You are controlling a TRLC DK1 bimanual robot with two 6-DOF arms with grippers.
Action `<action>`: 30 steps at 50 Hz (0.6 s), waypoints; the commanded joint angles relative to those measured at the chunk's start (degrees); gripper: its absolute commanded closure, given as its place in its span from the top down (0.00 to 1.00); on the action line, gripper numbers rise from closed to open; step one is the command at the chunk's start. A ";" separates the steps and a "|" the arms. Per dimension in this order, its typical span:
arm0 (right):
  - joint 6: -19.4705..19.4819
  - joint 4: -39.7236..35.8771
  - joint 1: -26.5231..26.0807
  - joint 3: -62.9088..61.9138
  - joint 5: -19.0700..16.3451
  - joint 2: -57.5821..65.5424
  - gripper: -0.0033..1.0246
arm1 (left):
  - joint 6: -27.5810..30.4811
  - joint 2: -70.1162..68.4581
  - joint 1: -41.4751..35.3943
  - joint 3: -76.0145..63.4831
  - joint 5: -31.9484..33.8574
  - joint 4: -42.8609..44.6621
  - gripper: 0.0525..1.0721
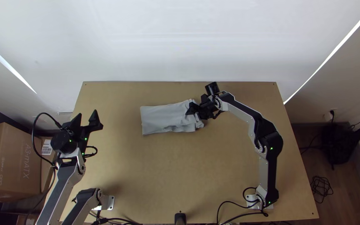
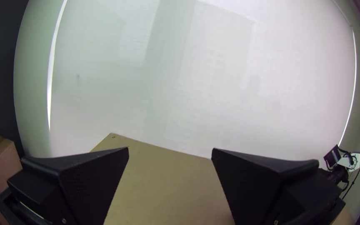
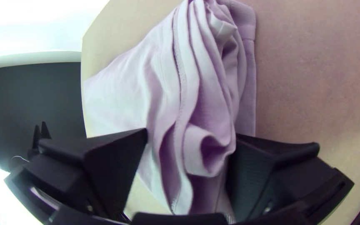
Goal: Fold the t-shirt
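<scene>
Your counter (image 1: 167,175) is carrying the t-shirt (image 1: 163,118), which is lying as a narrow folded strip toward the far edge. Your left hand (image 1: 87,113) is standing open and empty aside, perhaps leaving room. Your right hand (image 3: 191,132) is standing open around the bunched end, probably for gathering its loose layers; one small curled fold (image 3: 201,152) is lying between the fingers.

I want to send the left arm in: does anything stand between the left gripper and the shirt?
Nothing visible does: from the left gripper, table spans the gap to the shirt's nearer end. The right gripper is at the far end, fingers apart on either side of bunched cloth.
</scene>
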 commanded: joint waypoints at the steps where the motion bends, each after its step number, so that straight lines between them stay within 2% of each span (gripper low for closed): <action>1: -1.04 -0.66 0.70 0.93 0.92 2.07 0.02 | -1.48 -2.10 1.98 -3.01 -0.19 1.58 0.95; 10: -1.48 -0.75 -2.21 -0.13 3.65 1.98 0.02 | -1.57 -5.00 4.01 -8.19 -0.54 4.39 0.95; 30: -2.97 0.31 -18.03 -5.67 4.09 -2.23 0.02 | -3.59 -9.57 4.62 -13.55 -1.42 5.71 0.95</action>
